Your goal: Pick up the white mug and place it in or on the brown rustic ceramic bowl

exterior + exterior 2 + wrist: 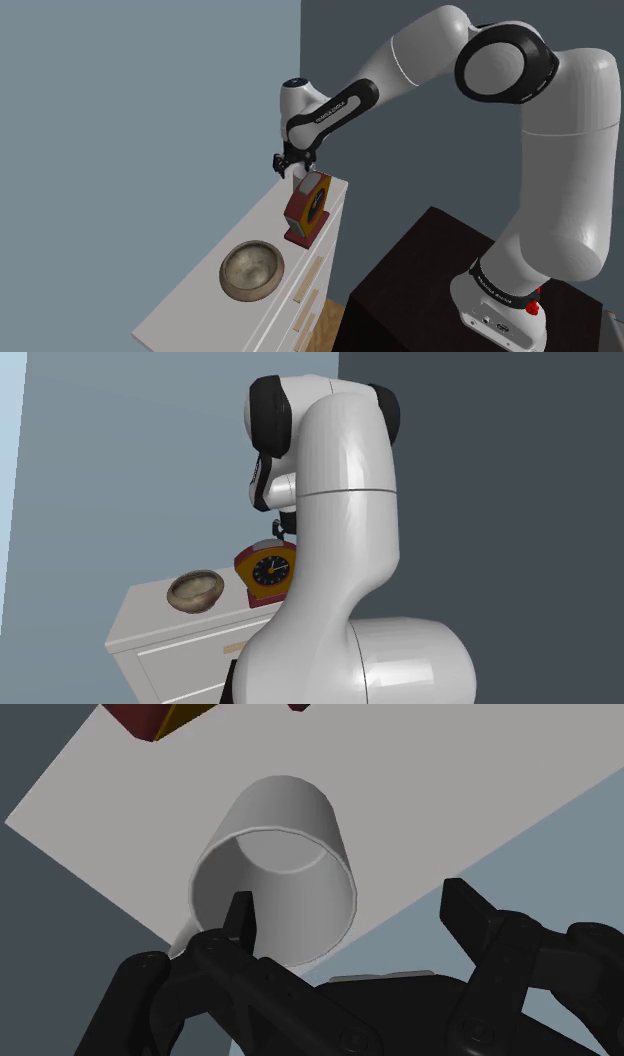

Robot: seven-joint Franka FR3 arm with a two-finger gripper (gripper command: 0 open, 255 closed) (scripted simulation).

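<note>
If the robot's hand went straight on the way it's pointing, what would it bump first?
Probably the white mug: the gripper points at its open top, jaws apart. Depth is unclear.

I see my white arm (560, 150) stand tall on its base (492, 295). Up high it bends at a big dark joint (505, 65) and reaches out to the shoulder view's left. From there it slopes down to the wrist (300, 100). The black gripper (283, 163) hangs under the wrist and points down. In the second exterior view I see the arm (340, 552) from behind, fat and round, with dark joints near the top. In the wrist view I look along the gripper (347, 894). Its two black fingers (240, 919) stand far apart and do not touch each other.
</note>
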